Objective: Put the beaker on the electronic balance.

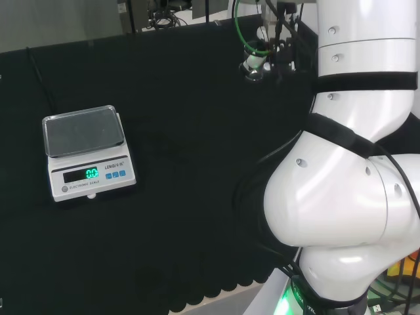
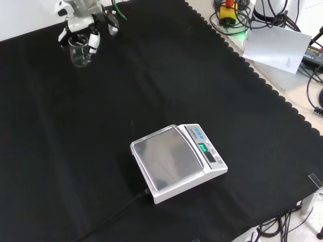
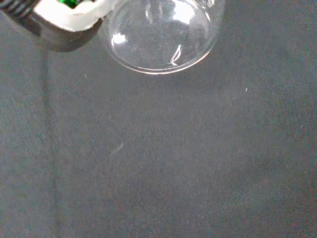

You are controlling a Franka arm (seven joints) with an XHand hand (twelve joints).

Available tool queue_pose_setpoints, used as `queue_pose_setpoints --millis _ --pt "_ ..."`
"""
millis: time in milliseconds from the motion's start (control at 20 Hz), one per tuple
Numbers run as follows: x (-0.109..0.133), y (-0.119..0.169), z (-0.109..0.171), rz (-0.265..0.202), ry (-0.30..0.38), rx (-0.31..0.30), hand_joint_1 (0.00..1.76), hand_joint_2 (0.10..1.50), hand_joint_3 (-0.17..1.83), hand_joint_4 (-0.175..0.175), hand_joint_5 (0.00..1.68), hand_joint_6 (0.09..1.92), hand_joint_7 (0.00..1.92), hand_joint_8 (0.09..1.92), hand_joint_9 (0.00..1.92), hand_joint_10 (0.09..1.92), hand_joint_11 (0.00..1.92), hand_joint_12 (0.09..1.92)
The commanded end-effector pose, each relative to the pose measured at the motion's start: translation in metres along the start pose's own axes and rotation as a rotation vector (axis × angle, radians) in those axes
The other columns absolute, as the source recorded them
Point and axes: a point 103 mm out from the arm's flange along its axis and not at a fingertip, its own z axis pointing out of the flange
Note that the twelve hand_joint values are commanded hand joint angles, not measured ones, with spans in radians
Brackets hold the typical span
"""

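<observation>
From the head view, my hand (image 1: 266, 49) sits far across the desk (image 1: 197, 197), just left of my own big white arm links, and a clear beaker (image 1: 254, 71) hangs at my fingers there, though this angle is too cluttered with cables for me to judge the grip. The scale (image 1: 86, 152) stands well apart from it at the left, its pan (image 1: 83, 132) bare and its green display lit. In the front view I see my hand (image 2: 81, 15) coming in at the top left corner, with my fingers (image 2: 94, 41) curled down on either side of the beaker (image 2: 79, 50), so I judge I am gripping it around the rim and upper wall; I cannot tell whether its base touches the cloth or is just above it. The scale (image 2: 177, 162) is near the middle of the cloth, far from the glass, with a black cord trailing off toward the bottom edge. In the wrist view the round clear base of the beaker (image 3: 161, 34) is close beside a white and black part of my hand (image 3: 59, 22), with plain black cloth beyond. So the grasp looks done; the carry across to the scale and setting the glass down on the pan are all left to do.
</observation>
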Motion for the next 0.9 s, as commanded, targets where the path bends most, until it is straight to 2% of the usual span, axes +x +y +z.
queue_pose_setpoints --millis 50,300,450,600,900 --pt "0.009 -0.014 -0.018 -0.01 -0.006 -0.01 1.09 1.13 0.15 -0.147 0.81 1.28 0.88 1.33 1.23 1.01 1.33 0.95" --pt "0.012 -0.016 -0.019 -0.024 0.001 -0.008 1.1 1.13 0.15 -0.147 0.81 1.28 0.88 1.33 1.23 1.01 1.33 0.95" --pt "0.025 -0.022 -0.022 -0.049 -0.011 -0.016 1.1 1.13 0.15 -0.147 0.82 1.27 0.88 1.33 1.23 1.01 1.33 0.95" --pt "0.061 -0.031 -0.027 -0.12 -0.027 -0.019 1.1 1.13 0.14 -0.147 0.82 1.26 0.88 1.33 1.23 1.01 1.33 0.95" --pt "0.159 -0.058 -0.03 -0.314 -0.038 -0.004 1.1 1.12 0.14 -0.146 0.83 1.26 0.88 1.33 1.23 1.01 1.32 0.95"
